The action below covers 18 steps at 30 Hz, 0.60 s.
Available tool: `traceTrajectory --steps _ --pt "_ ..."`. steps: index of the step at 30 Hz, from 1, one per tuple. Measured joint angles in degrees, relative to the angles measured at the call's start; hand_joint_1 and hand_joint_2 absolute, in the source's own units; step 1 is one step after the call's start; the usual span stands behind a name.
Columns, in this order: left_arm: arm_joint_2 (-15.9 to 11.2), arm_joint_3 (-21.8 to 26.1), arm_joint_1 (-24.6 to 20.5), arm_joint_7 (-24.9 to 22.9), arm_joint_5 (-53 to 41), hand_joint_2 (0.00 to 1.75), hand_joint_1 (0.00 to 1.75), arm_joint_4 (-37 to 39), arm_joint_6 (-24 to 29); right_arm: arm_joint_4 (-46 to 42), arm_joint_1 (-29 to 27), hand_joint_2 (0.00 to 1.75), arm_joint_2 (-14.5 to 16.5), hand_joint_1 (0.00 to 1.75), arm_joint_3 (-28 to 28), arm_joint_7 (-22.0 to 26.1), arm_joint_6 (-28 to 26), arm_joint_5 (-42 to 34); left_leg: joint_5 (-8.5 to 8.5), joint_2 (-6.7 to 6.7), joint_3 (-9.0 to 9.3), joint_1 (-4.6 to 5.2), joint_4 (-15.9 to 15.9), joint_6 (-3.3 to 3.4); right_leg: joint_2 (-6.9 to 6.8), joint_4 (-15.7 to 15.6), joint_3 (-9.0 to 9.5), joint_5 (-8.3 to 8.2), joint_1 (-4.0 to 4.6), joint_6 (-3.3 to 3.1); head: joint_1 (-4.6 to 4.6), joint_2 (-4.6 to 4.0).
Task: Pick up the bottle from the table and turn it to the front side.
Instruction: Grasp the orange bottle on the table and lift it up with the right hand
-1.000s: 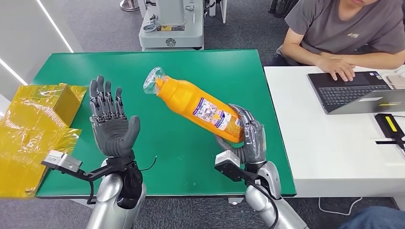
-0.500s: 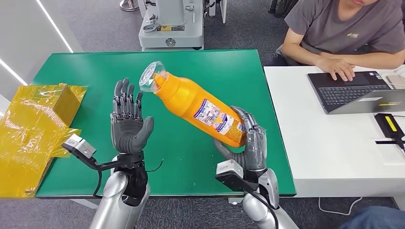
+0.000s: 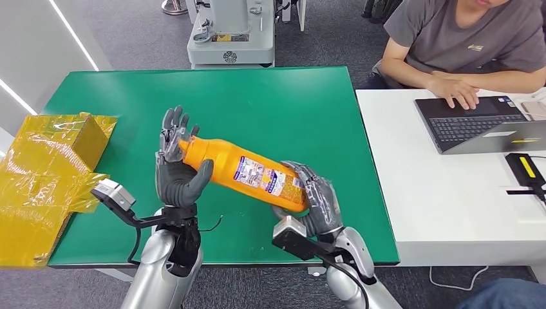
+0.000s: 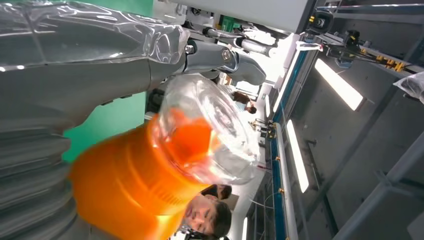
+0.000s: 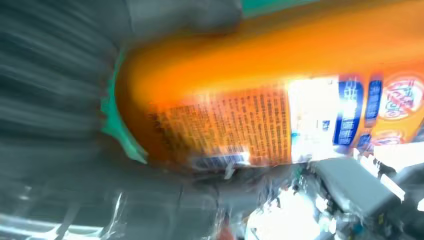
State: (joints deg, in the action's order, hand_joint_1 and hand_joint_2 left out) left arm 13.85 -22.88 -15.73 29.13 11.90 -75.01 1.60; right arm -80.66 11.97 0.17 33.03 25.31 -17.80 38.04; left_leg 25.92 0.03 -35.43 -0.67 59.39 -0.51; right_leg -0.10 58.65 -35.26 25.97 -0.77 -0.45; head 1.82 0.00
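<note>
Orange bottle point(image 3: 248, 172) held above green counter point(image 3: 290, 109), lying nearly level, clear cap end toward left hand point(image 3: 178, 168), base toward right hand point(image 3: 313, 199). Bottle base gripped by right hand, fingers point(image 3: 317, 190) wrapped around it. Cap end laid against left palm, thumb extended over near side of neck, upper fingers point(image 3: 172, 129) spread upright behind cap; firm grip there cannot be told. Printed label point(image 3: 263, 176) turned upward. Yellow wrapped box point(image 3: 67, 138) seen at counter's left edge. Person point(image 3: 463, 38) seated at white counter point(image 3: 444, 187) with laptop point(image 3: 480, 122).
</note>
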Motion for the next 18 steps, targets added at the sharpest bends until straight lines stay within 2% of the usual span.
traceTrajectory --steps 5,12,16,18 --pt "-0.31 0.02 0.49 -0.1 -0.44 1.75 0.0 0.0 -0.05 0.39 -0.33 1.75 0.0 1.75 -0.52 -0.82 4.2 0.62 0.0 0.0 0.0 0.0 0.0 0.0 0.0 0.0 0.0 0.0 0.0 0.0 0.0 0.01" --pt "-0.53 0.02 0.98 -0.16 -0.9 1.75 0.01 0.0 -0.3 0.49 -1.12 1.75 0.0 1.75 -0.8 -0.83 5.65 1.3 0.0 0.0 0.0 0.0 0.0 0.0 0.0 0.0 0.0 0.0 0.0 0.0 0.0 0.0" --pt "-0.55 0.02 1.03 -0.17 -1.56 1.75 1.73 0.0 -0.65 0.49 -1.34 1.75 0.0 1.75 -0.91 -0.81 5.96 1.47 0.0 0.0 0.0 0.0 0.0 0.0 0.0 0.0 0.0 0.0 0.0 0.0 -0.01 0.0" --pt "-0.56 0.02 1.04 -0.17 -2.09 1.75 1.75 0.0 -0.9 0.49 -1.41 1.75 0.0 1.75 -1.07 -0.8 6.16 1.5 0.0 0.0 0.0 0.0 0.0 0.0 0.0 0.0 0.0 0.0 0.0 0.0 -0.01 0.0"
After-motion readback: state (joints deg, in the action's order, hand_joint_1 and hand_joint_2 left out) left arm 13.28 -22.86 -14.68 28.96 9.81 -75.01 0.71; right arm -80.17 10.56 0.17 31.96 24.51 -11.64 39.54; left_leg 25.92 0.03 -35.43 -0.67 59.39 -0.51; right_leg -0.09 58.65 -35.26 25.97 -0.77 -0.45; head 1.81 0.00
